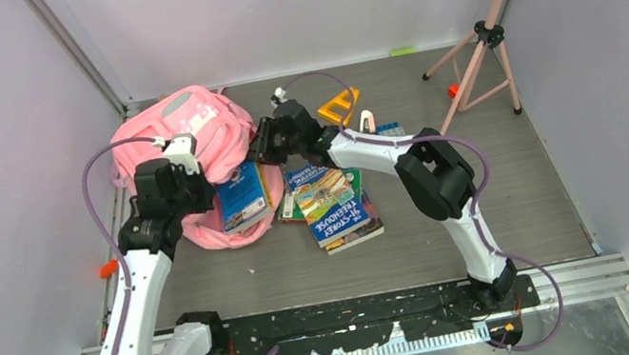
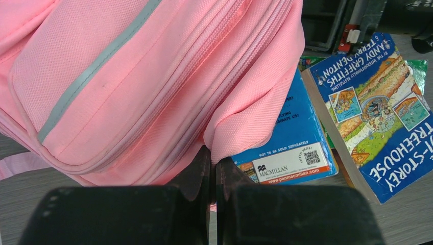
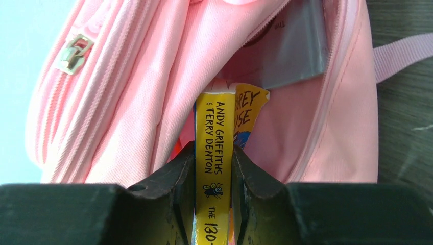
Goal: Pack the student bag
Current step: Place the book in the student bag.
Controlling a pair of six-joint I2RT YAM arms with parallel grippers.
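Surface: a grey wood-grain desk (image 1: 508, 203) walled in by pale panels, with a pink tripod stand (image 1: 491, 42) toward the far right corner.
Student bag: the student bag (image 1: 186, 122) lies slumped near the desk's far left corner, its mouth turned toward the middle of the desk.
Left gripper: the left gripper (image 2: 213, 163) is clenched on a fold of pink fabric at the bag's opening edge, apparently holding the mouth up.
Right gripper: the right gripper (image 3: 214, 153) clamps a yellow-spined book (image 3: 214, 132) by its spine, its far end at the mouth with pink lining beyond.
Loose items: a Treehouse paperback (image 2: 378, 117) lies on others just beside the bag, mid-desk.
Step in hand: likely feeding the held book into the main compartment.
Next move: push the book deeper between the fabric walls before letting go. The left grip should stay raised so the soft mouth does not collapse onto the cover.
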